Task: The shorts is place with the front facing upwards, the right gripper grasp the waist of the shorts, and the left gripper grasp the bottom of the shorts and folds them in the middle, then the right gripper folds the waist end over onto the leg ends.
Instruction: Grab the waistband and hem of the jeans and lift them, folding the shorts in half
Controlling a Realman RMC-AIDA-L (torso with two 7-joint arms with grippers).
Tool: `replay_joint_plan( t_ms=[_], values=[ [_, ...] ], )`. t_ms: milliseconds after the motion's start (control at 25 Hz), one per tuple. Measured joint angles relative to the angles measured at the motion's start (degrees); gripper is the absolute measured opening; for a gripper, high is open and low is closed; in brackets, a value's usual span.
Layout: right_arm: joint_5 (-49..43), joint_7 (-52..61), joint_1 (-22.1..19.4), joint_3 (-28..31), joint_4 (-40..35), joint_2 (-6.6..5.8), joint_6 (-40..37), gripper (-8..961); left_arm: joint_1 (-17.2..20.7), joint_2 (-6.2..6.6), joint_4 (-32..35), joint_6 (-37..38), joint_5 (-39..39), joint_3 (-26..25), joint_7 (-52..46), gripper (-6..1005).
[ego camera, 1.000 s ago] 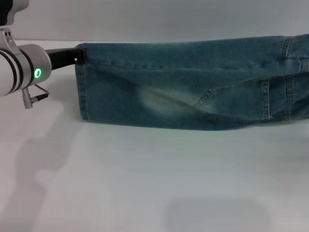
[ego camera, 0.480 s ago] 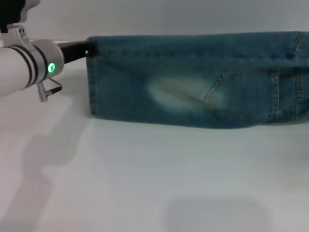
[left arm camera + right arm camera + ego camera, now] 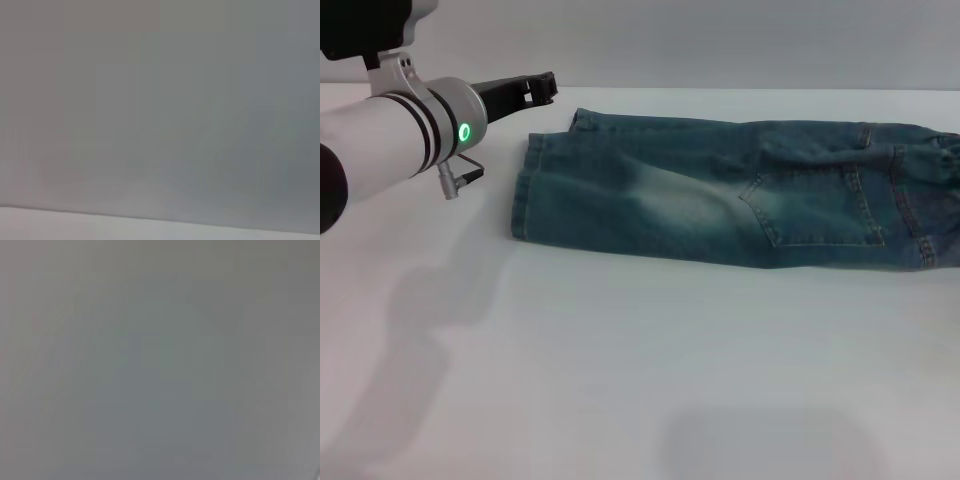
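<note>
Shorts: blue denim shorts (image 3: 740, 205) are laid flat on the white table (image 3: 650, 370), already doubled lengthwise into one long band, with a stitched back pocket uppermost.
Leg ends: the straight stitched leg hems (image 3: 523, 195) are found at the band's left end, plain and ungathered.
Waist: the puckered waist end (image 3: 935, 190) is cut off by the head view's right edge.
Left gripper: the black two-fingered claw (image 3: 542, 86) on its silver-white arm is held just beyond the hem corner, clear of the denim; its fingers appear slightly parted and nothing is gripped.
Right gripper: not seen in any view; only blank grey and a strip of white table are shown by the wrist cameras.
Step in hand: the lengthwise fold is judged complete; the waist-over-hems fold is judged next.
Doing it well: the waist should be gripped through both layers, lifted low, carried straight along the band and laid square on the hems, so that the layers are not dragged apart.
</note>
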Motion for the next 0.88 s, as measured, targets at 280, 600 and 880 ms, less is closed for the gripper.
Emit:
replay_joint_plan(
  t_ms=[280, 600, 880],
  values=[
    [-0.42, -3.95, -3.71, -0.39, -2.75, 3.16, -1.28, 413, 3.88, 0.07, -5.87, -3.55, -0.17, 0.80, 2.33, 369],
    [-1.65, -2.54, -7.78, -2.92, -4.88, 5.87, -1.87, 524, 7.18, 0.17, -8.19, -5.25, -0.32, 1.40, 3.68, 745],
    [-2.20, -2.32, -9.08, -2.72, -3.22, 5.85, -0.11, 540, 7.35, 0.16, -7.68, -6.15, -0.32, 1.36, 4.39, 860]
  ],
)
